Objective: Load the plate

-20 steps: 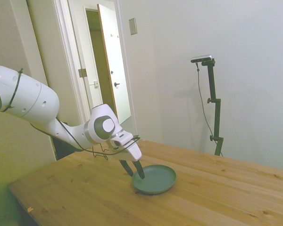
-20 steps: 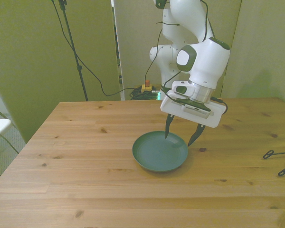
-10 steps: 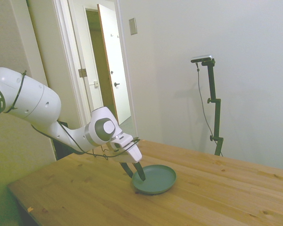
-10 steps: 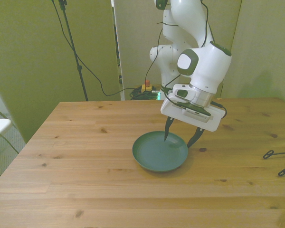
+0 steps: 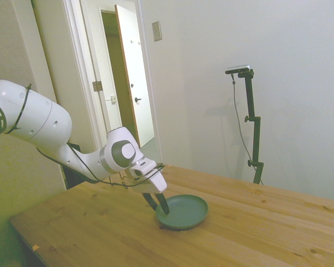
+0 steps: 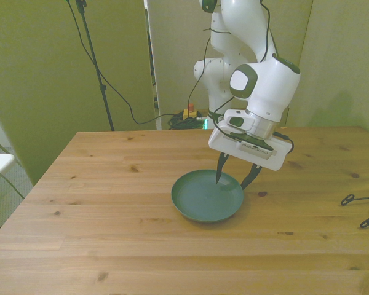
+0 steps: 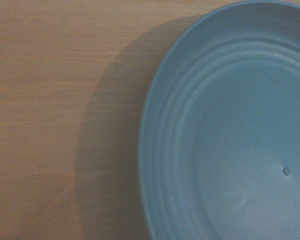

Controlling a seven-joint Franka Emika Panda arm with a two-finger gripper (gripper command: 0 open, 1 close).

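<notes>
The white two-finger gripper [image 6: 234, 179] hangs tilted over the table with its dark fingers spread apart, released and grasping nothing; one fingertip [image 6: 219, 179] points down inside the dish and the other sits just outside the rim, so the jaws straddle the edge. That edge belongs to the round, shallow, matte teal-green plate [image 6: 206, 200], which lies flat near the middle of the light wooden plank table [image 6: 111, 203]; in the front view the gripper stands at about two o'clock on the plate. From the side the gripper [image 5: 157, 204] meets the plate [image 5: 185, 213] at its nine o'clock rim. Up close, the plate [image 7: 240, 140] shows faint concentric rings
</notes>
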